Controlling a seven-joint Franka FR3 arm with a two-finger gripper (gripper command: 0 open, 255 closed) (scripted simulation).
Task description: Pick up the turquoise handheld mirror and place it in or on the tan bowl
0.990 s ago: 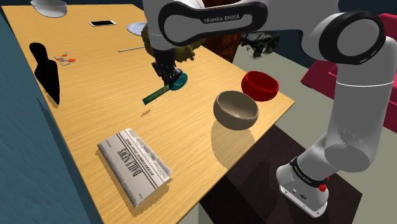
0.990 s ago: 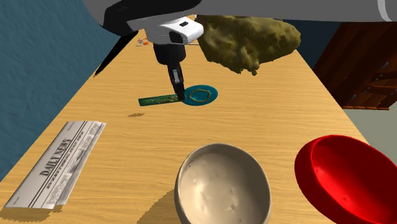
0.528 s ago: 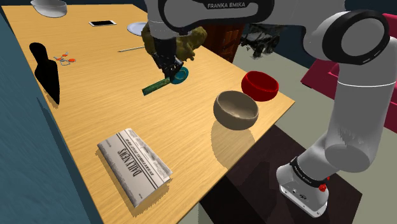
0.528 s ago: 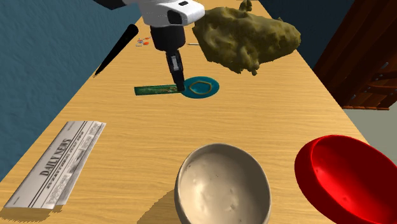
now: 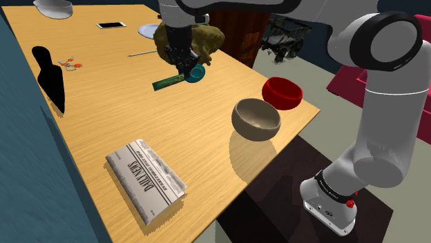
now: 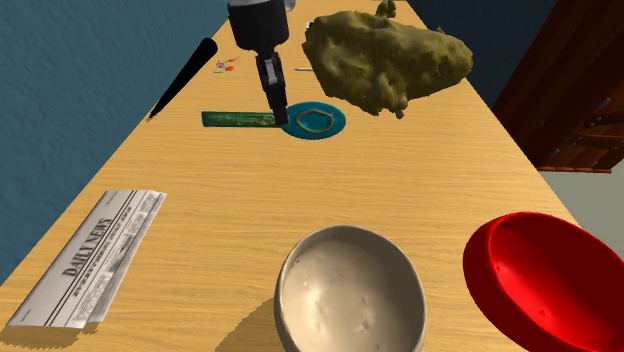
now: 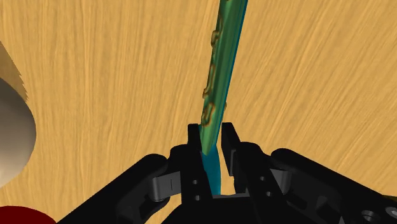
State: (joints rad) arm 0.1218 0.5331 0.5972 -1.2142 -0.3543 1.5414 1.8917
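The turquoise handheld mirror (image 5: 188, 74) hangs in the air above the wooden table (image 5: 103, 117), its green handle (image 6: 238, 119) level and its round head (image 6: 314, 121) facing up. My black gripper (image 6: 276, 112) is shut on it where handle meets head. In the wrist view the fingers (image 7: 195, 147) clasp the mirror (image 7: 219, 76), which runs away from the hand over the tabletop. The tan bowl (image 5: 255, 119) stands near the table's edge, toward the shoulder view's right of the gripper; it is also nearest the camera in the second exterior view (image 6: 350, 293).
A red bowl (image 5: 282, 92) sits beside the tan one. A brownish lumpy object (image 6: 386, 60) lies just behind the mirror. A folded newspaper (image 5: 145, 178), a black pointed object (image 5: 50, 76), a phone (image 5: 111, 25) and a white bowl (image 5: 54, 7) are spread over the table.
The gripper has risen with the mirror, lifting it higher off the table; the handle has levelled out.
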